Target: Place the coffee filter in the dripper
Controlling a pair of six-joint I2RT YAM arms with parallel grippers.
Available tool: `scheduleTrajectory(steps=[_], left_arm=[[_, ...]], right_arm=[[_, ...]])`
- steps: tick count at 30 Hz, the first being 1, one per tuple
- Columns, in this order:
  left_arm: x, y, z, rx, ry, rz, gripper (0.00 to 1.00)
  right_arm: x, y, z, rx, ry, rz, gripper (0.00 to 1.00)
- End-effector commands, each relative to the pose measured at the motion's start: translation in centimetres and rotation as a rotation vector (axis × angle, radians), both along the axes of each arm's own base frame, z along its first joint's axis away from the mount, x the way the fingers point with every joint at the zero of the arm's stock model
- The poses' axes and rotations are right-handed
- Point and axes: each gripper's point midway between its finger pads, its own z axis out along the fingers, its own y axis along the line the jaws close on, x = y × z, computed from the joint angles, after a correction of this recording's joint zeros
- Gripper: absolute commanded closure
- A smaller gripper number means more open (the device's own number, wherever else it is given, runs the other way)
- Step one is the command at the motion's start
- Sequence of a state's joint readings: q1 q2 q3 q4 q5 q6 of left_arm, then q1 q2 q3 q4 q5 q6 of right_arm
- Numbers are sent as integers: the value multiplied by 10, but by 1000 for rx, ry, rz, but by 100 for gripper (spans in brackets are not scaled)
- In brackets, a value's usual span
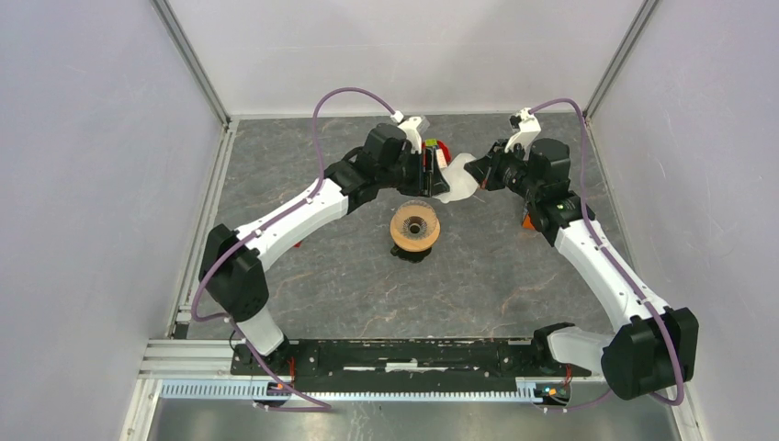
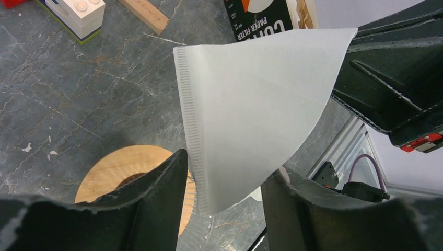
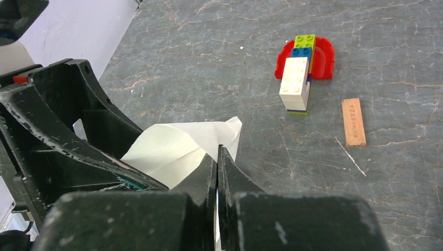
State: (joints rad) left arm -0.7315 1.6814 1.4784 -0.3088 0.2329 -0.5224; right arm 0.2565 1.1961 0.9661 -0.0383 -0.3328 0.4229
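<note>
The coffee filter (image 1: pixel 457 179), a flat white paper cone, hangs in the air between the two grippers, behind the dripper. My right gripper (image 3: pixel 217 149) is shut on one edge of the filter (image 3: pixel 172 146). My left gripper (image 2: pixel 227 164) is open, its fingers on either side of the narrow lower end of the filter (image 2: pixel 251 104). The dripper (image 1: pixel 415 228), with its tan wooden ring (image 2: pixel 120 167), stands on the table below and slightly in front. In the overhead view the left gripper (image 1: pixel 432 170) and right gripper (image 1: pixel 478 170) face each other across the filter.
A stack of toy blocks (image 3: pixel 295 83) against a red curved piece (image 3: pixel 321 57) sits behind the filter, with a small wooden strip (image 3: pixel 353 121) beside it. A dark paper-filter box (image 2: pixel 266 15) stands at the right, by the right arm. Grey walls enclose the table.
</note>
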Motion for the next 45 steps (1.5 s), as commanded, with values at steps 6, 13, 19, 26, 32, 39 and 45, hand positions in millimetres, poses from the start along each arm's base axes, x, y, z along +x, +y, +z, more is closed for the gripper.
scheduleTrajectory(steps=[6, 13, 19, 26, 32, 39, 45], left_arm=[[7, -7, 18, -8, -66, -23, 53], [9, -5, 19, -8, -71, -19, 65], [10, -5, 18, -1, -78, -28, 78], [15, 1, 14, 35, -110, -16, 98], [17, 4, 16, 50, -132, -4, 73], [14, 0, 14, 52, -125, -10, 48], [16, -3, 9, 60, -119, -18, 51]], right_arm=[[2, -2, 4, 11, -22, -8, 100], [1, -3, 1, 7, -19, -3, 100], [0, -1, 3, 11, -20, 9, 100], [-2, 1, 7, 17, -27, 24, 100], [-1, 5, 13, 33, -53, 42, 100], [-1, 3, 11, 34, -47, 33, 100], [-1, 4, 11, 39, -47, 36, 100]])
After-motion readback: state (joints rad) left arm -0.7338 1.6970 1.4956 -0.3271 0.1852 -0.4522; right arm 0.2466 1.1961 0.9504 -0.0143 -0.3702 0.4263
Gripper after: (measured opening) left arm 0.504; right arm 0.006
